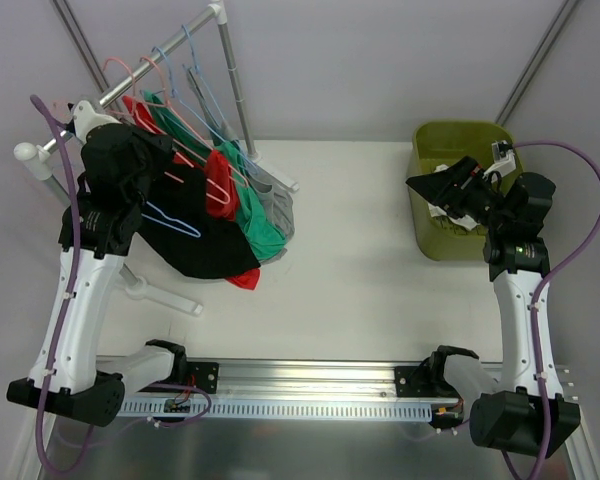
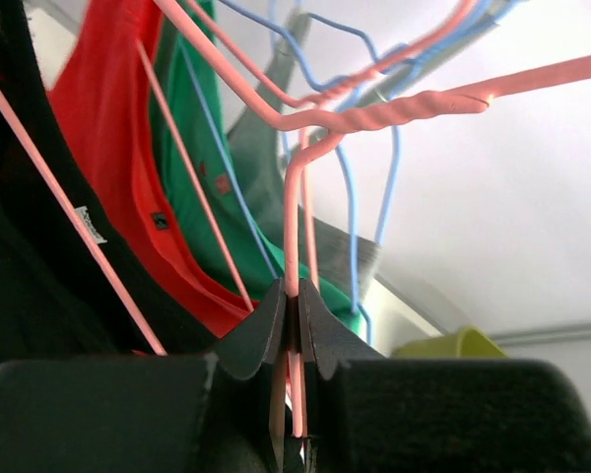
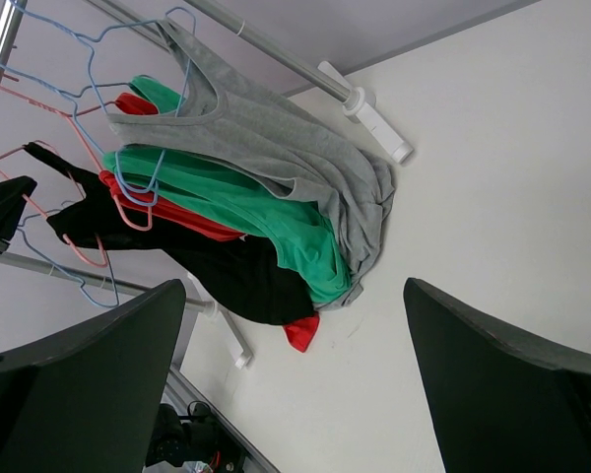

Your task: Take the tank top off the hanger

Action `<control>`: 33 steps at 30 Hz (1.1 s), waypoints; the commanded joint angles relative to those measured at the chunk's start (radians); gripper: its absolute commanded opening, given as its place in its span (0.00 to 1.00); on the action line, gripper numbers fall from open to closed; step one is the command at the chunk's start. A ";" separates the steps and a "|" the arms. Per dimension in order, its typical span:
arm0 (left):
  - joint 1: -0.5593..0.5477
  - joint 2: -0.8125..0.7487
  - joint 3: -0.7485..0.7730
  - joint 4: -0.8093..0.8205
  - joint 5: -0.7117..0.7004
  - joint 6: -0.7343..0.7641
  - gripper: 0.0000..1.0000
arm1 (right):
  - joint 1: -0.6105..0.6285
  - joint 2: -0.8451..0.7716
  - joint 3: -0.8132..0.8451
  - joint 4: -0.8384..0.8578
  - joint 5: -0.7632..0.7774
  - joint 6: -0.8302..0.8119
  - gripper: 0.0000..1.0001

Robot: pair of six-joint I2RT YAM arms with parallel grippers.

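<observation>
Several tank tops hang bunched on wire hangers on a rack at the far left: black [image 1: 205, 245], red [image 1: 220, 180], green [image 1: 255, 215] and grey [image 1: 278, 205]. Their hems rest on the table. My left gripper [image 1: 158, 150] is up at the rack, shut on the thin wire of a pink hanger [image 2: 374, 110] just below its twisted neck. The red top [image 2: 108, 148], green top [image 2: 192, 148] and black top [image 2: 20, 286] hang close beside it. My right gripper [image 1: 422, 186] is open and empty above the bin, far from the clothes [image 3: 246, 202].
A yellow-green bin [image 1: 435, 135] stands at the far right with pale items inside. The rack's metal rail [image 1: 150, 72] runs diagonally, its post [image 1: 235, 85] and white feet [image 1: 170, 300] on the table. Several blue and pink hangers [image 1: 175, 55] crowd the rail.
</observation>
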 commanded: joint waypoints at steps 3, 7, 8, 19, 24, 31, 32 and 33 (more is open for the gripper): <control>-0.048 -0.071 0.008 0.030 0.109 -0.003 0.00 | 0.011 -0.026 0.004 0.051 -0.011 0.006 0.99; -0.146 -0.108 -0.013 0.030 0.106 0.029 0.00 | 0.014 -0.026 -0.001 0.061 -0.013 0.007 0.99; -0.187 -0.119 -0.032 0.032 0.106 0.036 0.00 | 0.016 -0.023 -0.001 0.061 -0.016 0.006 1.00; -0.344 -0.317 -0.253 0.033 0.297 -0.011 0.00 | 0.056 -0.003 -0.011 0.154 -0.166 -0.003 1.00; -0.388 -0.353 -0.299 0.032 0.489 0.029 0.00 | 0.201 0.017 0.009 0.228 -0.292 -0.049 0.99; -0.450 -0.400 -0.382 0.033 0.728 0.024 0.00 | 0.453 0.042 0.048 0.182 -0.214 -0.195 1.00; -0.463 -0.398 -0.394 0.033 0.762 0.030 0.00 | 0.471 0.049 0.050 0.180 -0.192 -0.198 0.99; -0.474 -0.392 -0.398 0.033 0.827 0.038 0.00 | 0.505 0.059 0.053 0.180 -0.160 -0.206 0.99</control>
